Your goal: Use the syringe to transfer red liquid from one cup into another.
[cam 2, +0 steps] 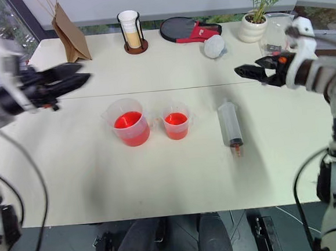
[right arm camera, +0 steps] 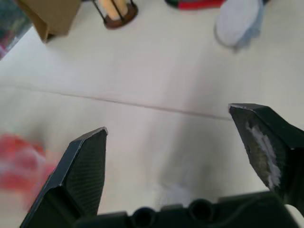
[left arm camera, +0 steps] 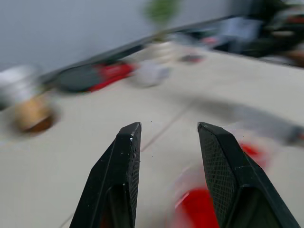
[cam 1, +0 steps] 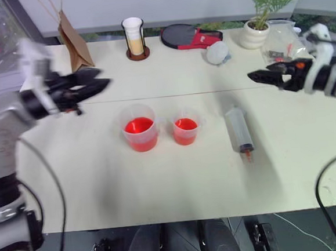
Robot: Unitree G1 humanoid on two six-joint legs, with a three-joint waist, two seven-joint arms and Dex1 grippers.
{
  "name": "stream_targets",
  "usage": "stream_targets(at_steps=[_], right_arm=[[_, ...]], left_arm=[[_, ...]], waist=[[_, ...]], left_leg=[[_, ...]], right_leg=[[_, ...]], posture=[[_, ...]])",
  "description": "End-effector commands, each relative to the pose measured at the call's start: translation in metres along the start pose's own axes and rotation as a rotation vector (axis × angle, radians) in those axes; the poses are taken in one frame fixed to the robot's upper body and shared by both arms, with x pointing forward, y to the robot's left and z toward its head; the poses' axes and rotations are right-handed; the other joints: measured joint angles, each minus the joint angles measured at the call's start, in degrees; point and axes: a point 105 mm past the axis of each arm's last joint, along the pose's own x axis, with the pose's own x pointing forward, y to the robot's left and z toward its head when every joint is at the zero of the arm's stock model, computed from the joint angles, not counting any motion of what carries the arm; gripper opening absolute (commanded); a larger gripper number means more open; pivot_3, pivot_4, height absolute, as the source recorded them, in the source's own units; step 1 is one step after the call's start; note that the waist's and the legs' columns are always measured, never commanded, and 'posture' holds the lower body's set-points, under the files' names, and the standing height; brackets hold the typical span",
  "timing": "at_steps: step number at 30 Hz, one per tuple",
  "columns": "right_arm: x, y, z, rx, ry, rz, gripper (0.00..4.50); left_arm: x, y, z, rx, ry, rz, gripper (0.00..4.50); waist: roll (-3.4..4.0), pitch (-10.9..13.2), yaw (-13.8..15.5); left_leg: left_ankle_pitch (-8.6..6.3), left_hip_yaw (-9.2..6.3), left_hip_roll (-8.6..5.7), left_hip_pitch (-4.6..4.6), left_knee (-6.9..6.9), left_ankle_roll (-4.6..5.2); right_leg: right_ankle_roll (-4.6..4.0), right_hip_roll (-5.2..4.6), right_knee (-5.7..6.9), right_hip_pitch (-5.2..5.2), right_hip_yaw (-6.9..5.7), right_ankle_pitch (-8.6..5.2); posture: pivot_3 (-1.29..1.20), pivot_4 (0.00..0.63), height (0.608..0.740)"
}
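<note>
While both arms hang raised at the sides: the worktop (cam 1: 178, 183) carries everything, and neither gripper touches anything.
Syringe (cam 1: 239, 130): lies flat on the worktop, right of the two cups and well apart from both grippers; nothing holds it.
Syringe axis: runs front to back, leaning slightly sideways; the orange-red tip (cam 1: 247, 150) points toward the robot, the plunger end toward the far edge.
Big cup (cam 1: 139, 127): upright, left of the small one, with red liquid (cam 1: 139, 126) in it.
Small cup (cam 1: 185, 127): upright, just beside the big cup and between it and the syringe, also red inside.
Left gripper (cam 1: 97, 81): above the worktop's left part, pointing right; jaws part open with only air between them.
Right gripper (cam 1: 260, 76): above the right part, pointing left; jaws spread wide, holding nothing.
Head views: show both arms, both cups, the syringe, and along the far edge a paper bag (cam 1: 73, 40), a white cup in a dark holder (cam 1: 135, 38), a paddle (cam 1: 187, 35), a pale ball (cam 1: 217, 53) and a potted plant (cam 1: 257, 28).
Left wrist view: its black fingers (left arm camera: 118, 183) frame a red blur low down, with the far-edge items smeared behind; the syringe a grey blur at the right.
Right wrist view: its fingers (right arm camera: 80, 173) stand far apart over bare worktop, a red blur at one edge, the bag, holder and ball beyond; no syringe.
</note>
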Motion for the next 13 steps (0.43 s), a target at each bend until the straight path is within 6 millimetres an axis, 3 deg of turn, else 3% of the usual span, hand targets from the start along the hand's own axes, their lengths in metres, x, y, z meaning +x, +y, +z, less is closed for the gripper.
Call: stream_targets(at_steps=[1,4,7,13], right_arm=[[-0.008,-0.014,0.002,-0.030,-0.090,-0.060,4.48],[-0.010,-0.034,-0.019,0.038,-0.118,-0.149,4.48],[-0.010,-0.037,-0.032,0.068,-0.140,-0.177,4.48],[-0.003,-0.040,-0.050,0.085,-0.187,-0.216,4.48]], left_arm=[[-0.025,0.021,-0.031,-0.044,0.039,0.118,1.92],[-0.043,0.032,-0.070,-0.134,0.079,0.205,1.92],[-0.047,0.032,-0.095,-0.203,0.085,0.263,1.92],[-0.041,0.023,-0.109,-0.249,0.062,0.293,1.92]], waist=[[0.13,0.07,-0.01],[0.13,0.07,0.00],[0.10,0.05,0.30],[0.08,0.03,0.27]], left_leg=[[0.01,0.13,-0.01,0.00,0.03,-0.01],[-0.02,0.20,0.04,0.02,0.15,0.04],[-0.09,0.10,0.07,0.05,0.16,0.15],[0.03,0.03,0.04,0.02,0.17,-0.07]], right_leg=[[0.00,-0.04,-0.02,-0.01,0.05,0.00],[-0.01,-0.04,0.02,0.00,0.13,0.01],[-0.03,-0.01,0.06,0.01,0.12,0.02],[-0.03,-0.04,0.04,0.06,0.12,0.02]], posture=[[0.00,0.150,0.739],[0.00,0.150,0.739],[0.00,0.150,0.739],[0.00,0.150,0.739]])
